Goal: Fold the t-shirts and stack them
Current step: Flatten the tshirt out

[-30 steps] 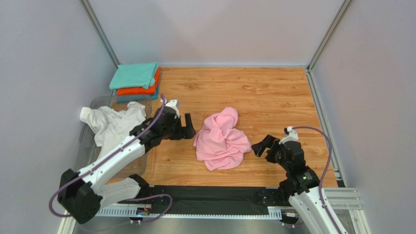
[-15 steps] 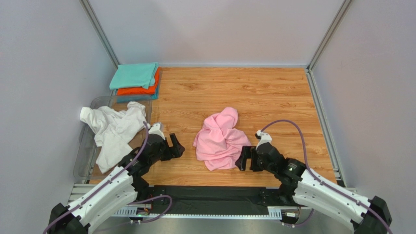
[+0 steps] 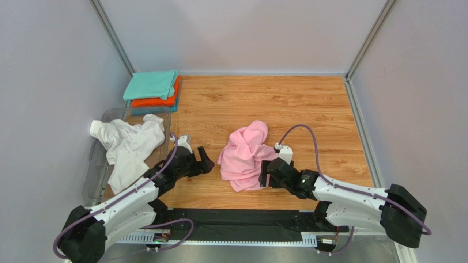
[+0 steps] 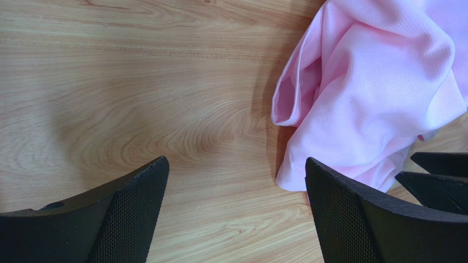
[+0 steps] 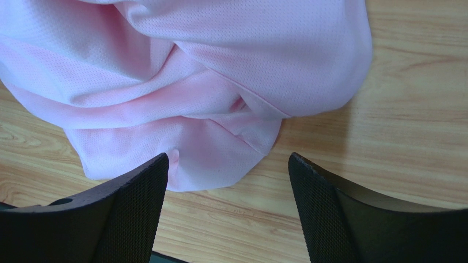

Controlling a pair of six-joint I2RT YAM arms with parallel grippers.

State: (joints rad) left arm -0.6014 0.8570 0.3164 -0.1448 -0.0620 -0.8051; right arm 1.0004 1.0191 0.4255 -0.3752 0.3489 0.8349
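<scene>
Pink tee (image 3: 247, 156) lies crumpled mid-desk (image 3: 307, 109), not spread out. Its long axis runs roughly far-to-near, w/ the bulkier lobe at the near end.

R hand (image 3: 266, 178) is the closer one, right at the tee's near-right edge. Can't tell if it's touching or just beside. In the R wrist view the near lobe (image 5: 219, 82) sits dead ahead of the R hand (image 5: 228, 159), framed between the spread fingers. Fingers wide apart, holding nothing.

L hand (image 3: 204, 161) is just left of the tee, a strip of bare wood between. In the L wrist view the cloth edge (image 4: 373, 93) lies ahead & to the right of the L hand (image 4: 235, 164). Also spread wide, empty.

Judgement: R grabs first, L needs to shift right to reach the hem.

Off left: white tee (image 3: 129, 145) heaped, folded stack (image 3: 154, 90) at far-left corner.
</scene>
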